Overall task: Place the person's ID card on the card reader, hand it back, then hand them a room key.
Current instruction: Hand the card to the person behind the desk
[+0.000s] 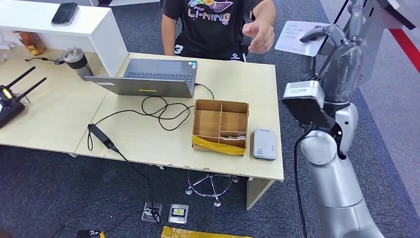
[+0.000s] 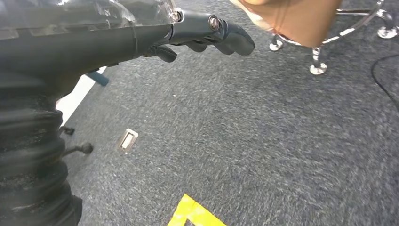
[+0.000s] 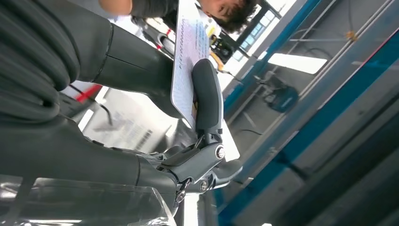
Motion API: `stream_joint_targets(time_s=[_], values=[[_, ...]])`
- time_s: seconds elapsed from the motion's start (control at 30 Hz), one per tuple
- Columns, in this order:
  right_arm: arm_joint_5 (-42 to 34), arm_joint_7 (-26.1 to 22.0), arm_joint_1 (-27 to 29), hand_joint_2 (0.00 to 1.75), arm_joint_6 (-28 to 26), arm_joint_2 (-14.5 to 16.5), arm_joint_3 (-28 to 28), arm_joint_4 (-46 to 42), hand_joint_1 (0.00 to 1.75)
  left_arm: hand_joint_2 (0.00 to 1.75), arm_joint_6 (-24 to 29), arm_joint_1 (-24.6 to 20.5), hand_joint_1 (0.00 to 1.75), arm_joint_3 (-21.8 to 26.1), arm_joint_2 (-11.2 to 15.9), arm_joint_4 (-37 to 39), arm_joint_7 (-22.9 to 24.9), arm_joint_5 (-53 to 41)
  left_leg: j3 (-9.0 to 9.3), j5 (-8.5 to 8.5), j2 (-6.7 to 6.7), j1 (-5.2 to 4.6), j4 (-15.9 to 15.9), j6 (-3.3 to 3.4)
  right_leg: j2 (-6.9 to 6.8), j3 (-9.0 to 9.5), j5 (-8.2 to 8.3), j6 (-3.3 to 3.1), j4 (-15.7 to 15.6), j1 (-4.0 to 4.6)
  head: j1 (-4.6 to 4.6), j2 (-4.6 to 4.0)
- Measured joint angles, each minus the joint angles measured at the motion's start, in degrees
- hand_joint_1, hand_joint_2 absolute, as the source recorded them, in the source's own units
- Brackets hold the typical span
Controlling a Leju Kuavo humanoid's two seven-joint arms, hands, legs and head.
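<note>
My right hand (image 1: 331, 40) is raised beyond the table's right end and pinches the white ID card (image 1: 300, 39), holding it flat towards the person. In the right wrist view the card (image 3: 188, 52) is clamped between the thumb (image 3: 207, 96) and the fingers behind it. The person's open hand (image 1: 259, 34) hovers just left of the card without touching it. The grey card reader (image 1: 264, 144) lies bare near the table's front right corner. My left hand (image 2: 207, 33) hangs over the carpet, fingers loosely extended and holding nothing.
A partitioned cardboard box (image 1: 220, 126) with a pale card in one slot sits left of the reader. A laptop (image 1: 151, 77), its cable (image 1: 161, 111) and a power brick (image 1: 100, 135) occupy the table's middle. A chair base (image 2: 324, 52) stands on the carpet under the table.
</note>
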Motion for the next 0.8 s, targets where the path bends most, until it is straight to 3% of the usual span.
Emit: stream_joint_targets(time_s=[0.1,0.27,0.57,0.6,0.7,0.73,0.8], values=[[8.4,-1.4,-6.3,1.75,-1.6,2.5,1.7,10.0,1.75,1.75,-1.0,-0.3,0.00,0.0,0.1,0.0,-0.9,-1.2,-0.02,0.08,-0.06,0.02,0.0,-0.05,-0.04,-0.02,0.01,-0.02,0.1,0.02,0.00,0.00],[20.8,5.9,-14.9,1.75,0.6,6.3,5.1,28.4,1.75,1.75,-1.5,-0.4,0.00,0.0,0.4,0.0,-3.8,-2.7,-0.07,0.13,-0.26,0.05,0.0,-0.10,-0.18,-0.03,0.01,-0.02,0.1,0.05,0.01,0.00],[30.9,13.8,-19.8,1.75,5.4,10.2,9.8,46.3,1.75,1.75,-1.0,-0.5,0.00,-0.1,0.7,0.0,-6.6,-6.2,-0.08,0.11,-0.26,0.04,0.0,-0.09,-0.11,-0.06,0.01,-0.02,0.0,0.04,0.02,0.00],[31.6,14.1,-19.9,1.75,5.7,10.5,10.3,47.5,1.64,1.75,-0.7,-0.6,0.00,-0.1,0.7,0.0,-6.5,-5.8,-0.08,0.11,-0.25,0.04,0.0,-0.09,-0.12,-0.06,0.01,-0.02,0.0,0.04,0.01,0.00],[33.0,15.0,-20.3,1.75,6.0,11.3,11.6,50.6,0.34,1.75,0.5,-0.7,0.00,0.0,0.6,0.0,-6.1,-5.0,-0.07,0.11,-0.25,0.05,0.0,-0.09,-0.11,-0.07,0.01,-0.02,0.0,0.04,0.01,0.00],[33.3,15.3,-20.4,1.75,5.9,11.5,12.0,51.4,0.00,1.75,0.7,-0.7,0.00,0.0,0.5,0.0,-6.0,-4.9,-0.07,0.11,-0.24,0.05,0.0,-0.09,-0.11,-0.07,0.01,-0.02,0.0,0.04,0.02,0.00],[33.5,15.8,-20.4,1.75,5.3,11.8,12.5,52.5,0.00,1.75,0.9,-0.7,0.00,0.0,0.5,0.0,-5.9,-4.6,-0.06,0.11,-0.23,0.05,0.0,-0.09,-0.09,-0.07,0.01,-0.02,0.0,0.04,0.02,0.00]])
